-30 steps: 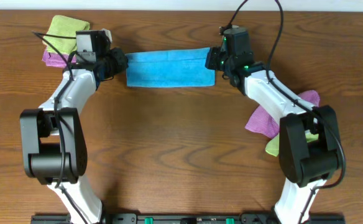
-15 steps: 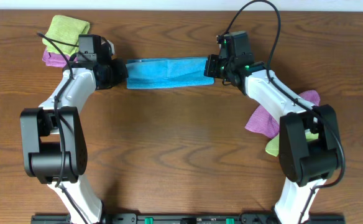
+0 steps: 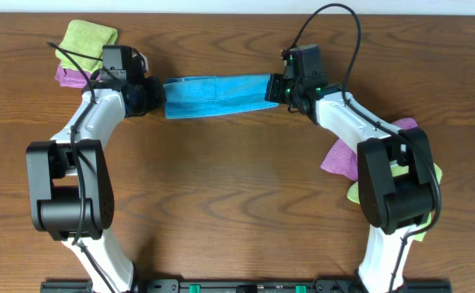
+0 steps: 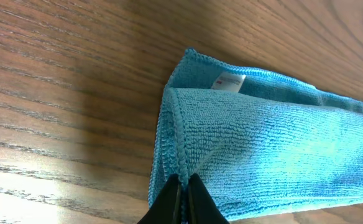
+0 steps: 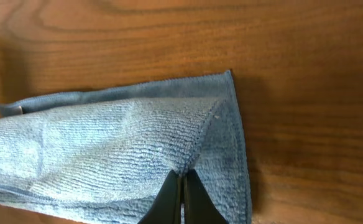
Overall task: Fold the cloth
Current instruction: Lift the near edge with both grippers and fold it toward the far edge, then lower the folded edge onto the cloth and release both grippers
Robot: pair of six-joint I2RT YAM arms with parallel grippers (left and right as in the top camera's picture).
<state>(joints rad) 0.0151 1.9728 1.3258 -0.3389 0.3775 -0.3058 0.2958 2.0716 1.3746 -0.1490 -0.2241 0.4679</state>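
Cloth (image 3: 217, 95) is what both sets of jaws are pressed together on. The left gripper (image 4: 183, 188) pinches a ridge of the upper layer at the cloth's (image 4: 275, 149) left end. The right gripper (image 5: 181, 182) pinches a like ridge at the right end of the cloth (image 5: 107, 149). At each end a lower layer spreads out beneath the pinched one, and a white tag (image 4: 229, 81) shows on the lower layer near the left end's far corner. From overhead the cloth is a narrow blue band stretched between the left gripper (image 3: 160, 94) and the right gripper (image 3: 275, 89), across the far middle of the wooden table (image 3: 221, 203). Behind the left arm a lime-green rag (image 3: 87, 37) lies on a purple rag (image 3: 68, 77). Under the right arm's forearm and elbow lie a second purple rag (image 3: 341, 159) and a second lime-green rag (image 3: 353, 194).
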